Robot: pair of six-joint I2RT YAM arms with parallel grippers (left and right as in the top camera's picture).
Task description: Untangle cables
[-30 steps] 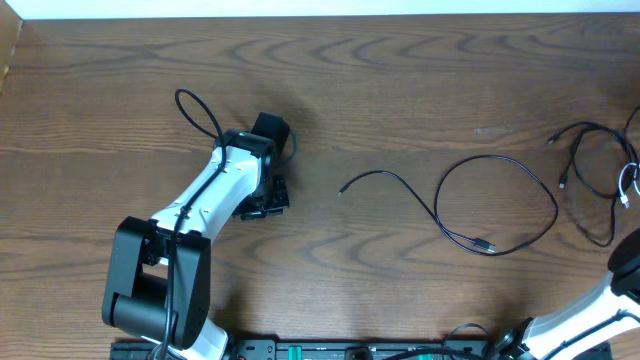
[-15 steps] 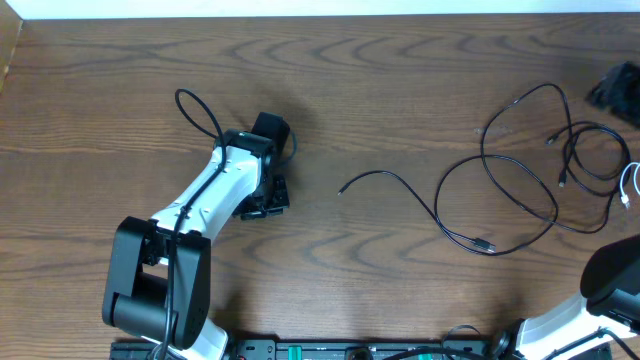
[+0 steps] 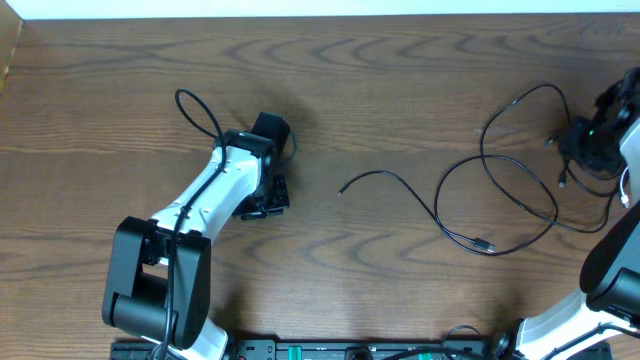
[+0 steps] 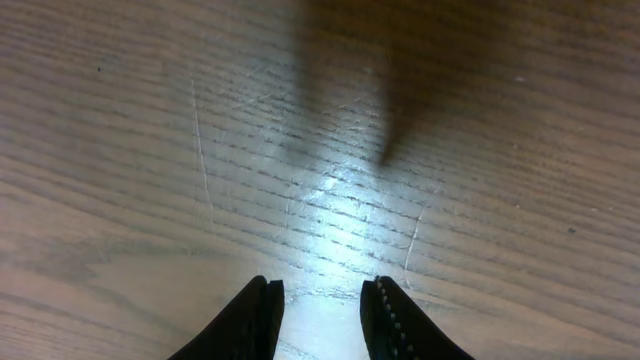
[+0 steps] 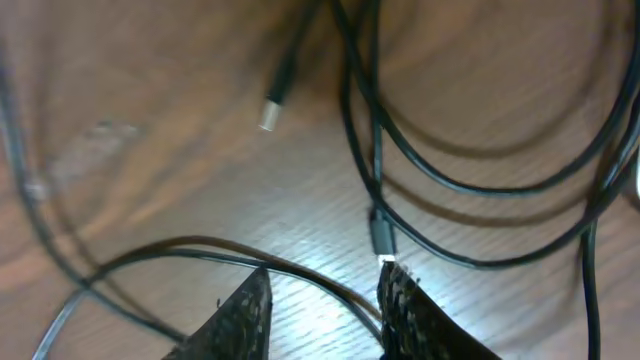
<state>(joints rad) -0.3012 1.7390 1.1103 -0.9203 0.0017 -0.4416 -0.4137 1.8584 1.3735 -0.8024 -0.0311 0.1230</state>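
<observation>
A long black cable [image 3: 400,182] snakes across the middle of the table and curls into a big loop [image 3: 497,160]. Its plug end [image 3: 485,243] lies at the loop's bottom. More black cables [image 3: 525,98] and a white one [image 3: 627,186] lie tangled at the right edge. My right gripper [image 3: 583,143] sits low over that tangle. In the right wrist view it [image 5: 325,305] is open, with a black cable [image 5: 300,268] running across the gap between its fingers and silvery plug ends [image 5: 270,113] just beyond. My left gripper [image 3: 270,198] [image 4: 322,305] is open over bare wood.
A thin black wire loop [image 3: 197,110] stands out beside the left arm's wrist. The table's far edge [image 3: 320,15] runs along the top. The arm bases and a black rail [image 3: 300,350] line the near edge.
The right arm has come in from the right edge and dropped onto the tangle, its jaws narrowing. One black cable loop now lies spread up and to the left. The left arm has not moved.
</observation>
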